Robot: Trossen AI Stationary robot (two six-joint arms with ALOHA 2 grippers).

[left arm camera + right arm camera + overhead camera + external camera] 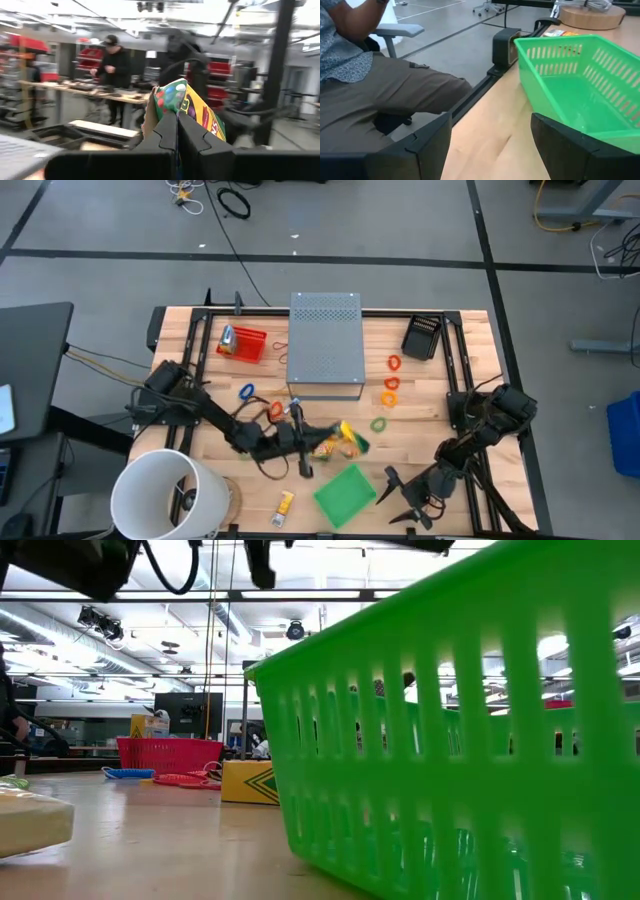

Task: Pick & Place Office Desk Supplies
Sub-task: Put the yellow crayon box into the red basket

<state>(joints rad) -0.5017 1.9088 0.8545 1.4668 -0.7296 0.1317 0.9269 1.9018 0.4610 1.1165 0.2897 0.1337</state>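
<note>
Crayon packet (pixel 187 107) pinched in the left gripper (pixel 330 442), lifted above mid-table.
Jaws are clamped on its yellow-green end (beside the green basket (pixel 345 493)); the right gripper (pixel 405 498) waits near the front edge, fingers spread wide, holding nothing.

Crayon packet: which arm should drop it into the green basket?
Left, probably. The left gripper is already shut on the crayon packet, just beside the green basket. The right gripper stands open and empty at the basket's other side.
</note>
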